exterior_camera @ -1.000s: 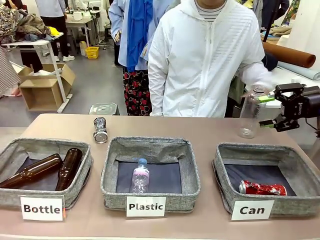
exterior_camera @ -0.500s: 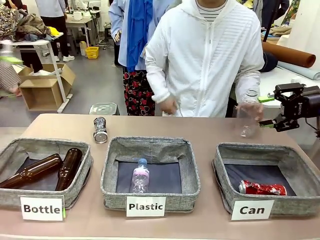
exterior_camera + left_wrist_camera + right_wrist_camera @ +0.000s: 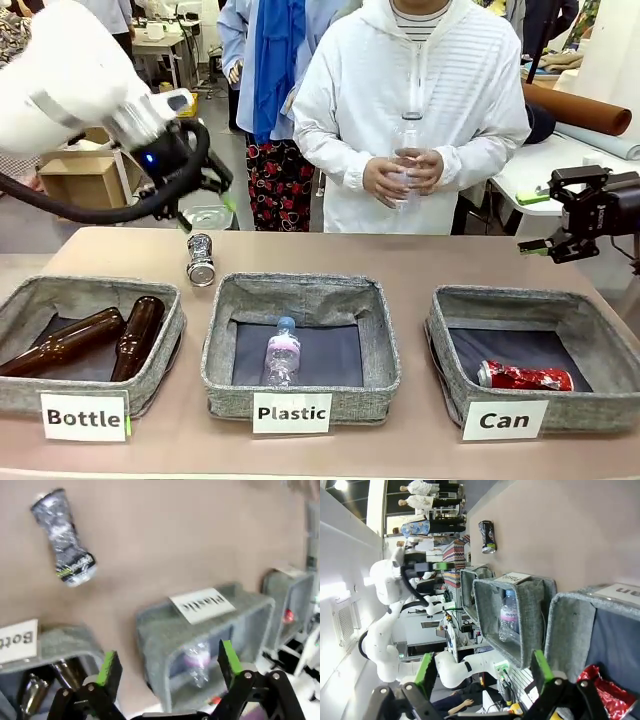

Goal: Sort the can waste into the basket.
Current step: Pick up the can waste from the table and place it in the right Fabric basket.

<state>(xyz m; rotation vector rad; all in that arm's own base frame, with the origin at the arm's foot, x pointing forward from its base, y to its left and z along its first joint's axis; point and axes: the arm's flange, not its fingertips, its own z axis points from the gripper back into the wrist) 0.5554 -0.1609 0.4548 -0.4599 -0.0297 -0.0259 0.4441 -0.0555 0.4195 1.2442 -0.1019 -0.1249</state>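
Two green-padded fingers of the left gripper (image 3: 168, 662) stand wide apart with nothing between them, above the table (image 3: 165, 540). In its wrist view the silver can (image 3: 64, 537) lies at about eleven o'clock from the gripper and well apart from it. The can is flat on its side on bare tabletop, its long axis running from eleven to five o'clock. The gap between the fingers runs nine to three, so I judge little wrist roll is needed to close across the can's width.

In the front view the can sits at roughly six o'clock below this gripper. It lies just beyond the far rims of the Bottle basket (image 3: 95, 290) and the Plastic basket (image 3: 300, 285), near the gap between them.

The left arm is clearly the nearer. The right gripper (image 3: 528, 222), likewise spread and empty, hangs at the table's three o'clock edge, beyond the Can basket (image 3: 455, 340). In that basket the red can (image 3: 525, 377) already lies on the dark floor. From the silver can this basket is at about four o'clock, past the Plastic basket.

The left wrist view is blurred, so the can's print and dents are hard to read. The gripper's height above the table cannot be told. The person's hands (image 3: 400, 178) hold a clear plastic bottle (image 3: 406, 135) off the table.
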